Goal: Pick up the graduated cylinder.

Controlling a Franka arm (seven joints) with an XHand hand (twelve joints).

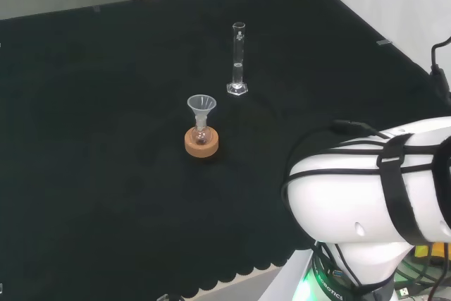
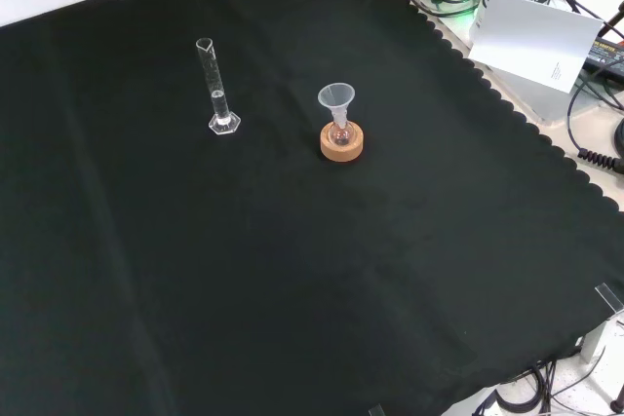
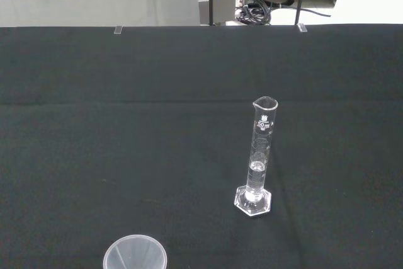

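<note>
Honestly, I cannot tell how my hand is set. My white arm link (image 1: 373, 181) bulks at the right of the head view. Out on the black cloth (image 2: 292, 270) the graduated cylinder (image 2: 218, 90) stands upright on its hexagonal foot, untouched. Near it, apart, a funnel (image 2: 336, 102) sits in a small flask (image 2: 340, 133) on a cork ring (image 2: 342, 143).

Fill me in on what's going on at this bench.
Nothing is being handled yet. A clear graduated cylinder stands upright on the black cloth, untouched. Apart from it, nearer the arm in the head view, a small flask with a funnel in its neck sits on a cork ring. The pick-up has not begun.
</note>
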